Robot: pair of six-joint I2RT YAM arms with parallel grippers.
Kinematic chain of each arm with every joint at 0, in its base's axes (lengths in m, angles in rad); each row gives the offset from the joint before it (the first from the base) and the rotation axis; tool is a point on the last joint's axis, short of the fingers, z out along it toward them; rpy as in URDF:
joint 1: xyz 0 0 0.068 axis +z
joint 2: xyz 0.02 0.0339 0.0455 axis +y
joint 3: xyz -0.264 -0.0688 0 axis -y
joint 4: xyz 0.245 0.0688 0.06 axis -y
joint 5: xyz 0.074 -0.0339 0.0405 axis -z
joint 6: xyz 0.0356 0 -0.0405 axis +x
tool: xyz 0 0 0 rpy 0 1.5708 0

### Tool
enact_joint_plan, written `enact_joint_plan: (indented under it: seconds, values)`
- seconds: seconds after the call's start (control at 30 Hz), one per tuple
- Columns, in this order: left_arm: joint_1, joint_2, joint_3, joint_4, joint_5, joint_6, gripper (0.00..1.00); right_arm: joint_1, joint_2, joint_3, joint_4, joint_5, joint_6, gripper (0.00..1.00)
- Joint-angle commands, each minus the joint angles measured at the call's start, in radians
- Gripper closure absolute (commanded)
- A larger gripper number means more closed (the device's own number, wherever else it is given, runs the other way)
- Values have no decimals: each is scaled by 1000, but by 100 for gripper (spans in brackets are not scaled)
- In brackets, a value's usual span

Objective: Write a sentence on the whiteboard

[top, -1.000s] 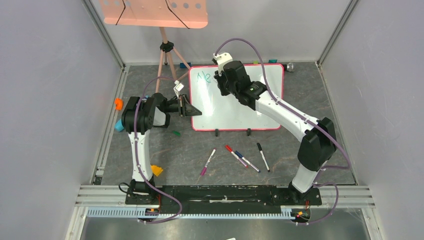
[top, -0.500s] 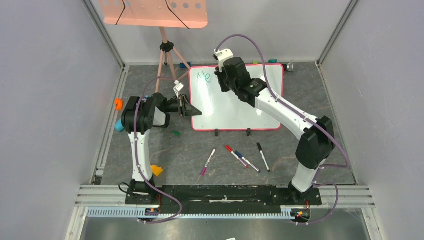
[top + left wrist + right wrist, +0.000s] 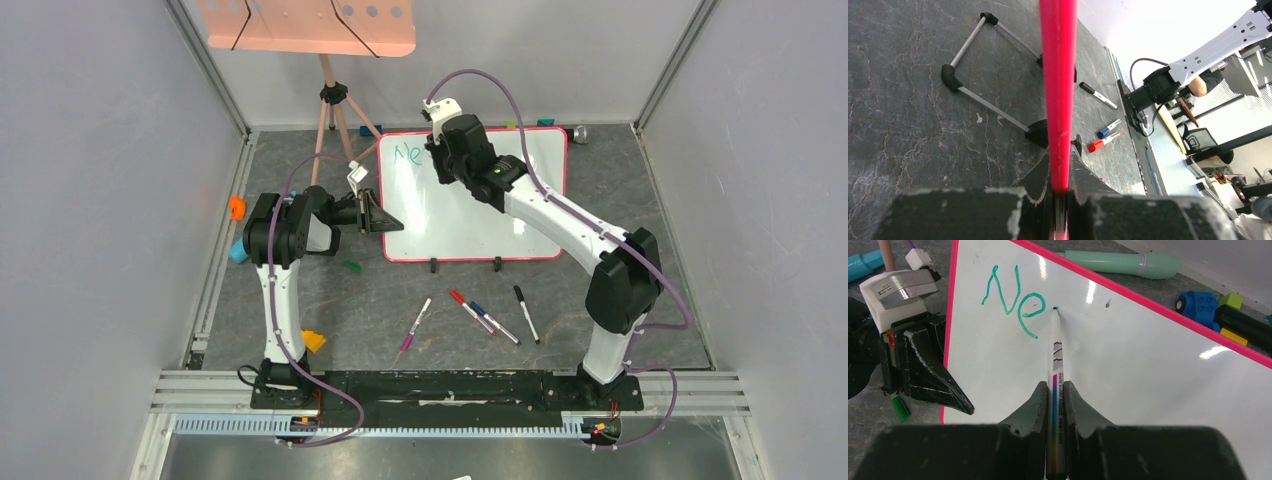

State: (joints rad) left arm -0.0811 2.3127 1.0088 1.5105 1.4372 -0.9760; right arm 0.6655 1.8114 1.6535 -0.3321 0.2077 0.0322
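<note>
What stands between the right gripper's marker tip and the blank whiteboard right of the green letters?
Nothing visible. The marker tip sits at the whiteboard just right of the green letters; bare board lies beyond. The left gripper clamps the left edge, out of the way.

We look down on the whole table (image 3: 380, 300) from high behind the arms. Our left wrist view hugs the whiteboard (image 3: 1059, 75) frame edge-on; our right one faces its surface closely, at overhead's 12 o'clock.

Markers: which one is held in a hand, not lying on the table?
The marker with the green tip, clamped in the right hand, its tip at the whiteboard. The other four markers lie loose on the table.
</note>
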Motion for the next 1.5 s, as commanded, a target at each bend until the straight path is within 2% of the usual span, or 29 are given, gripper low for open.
enact_joint_plan:
  seconds: [0.0,0.47,0.93,1.47]
  values:
    - [-6,33,7,47,-42,49,98,-4,-8,3,7,18,-6,100]
    - [-6,33,6,47,-43,49,98,-6,-103,-141,28,25,-1,100]
    - [-7,31,4,47,-41,51,98,-29,-30,-43,19,71,3,100]
    - [-6,31,5,47,-41,51,98,-38,-11,-17,18,72,0,100]
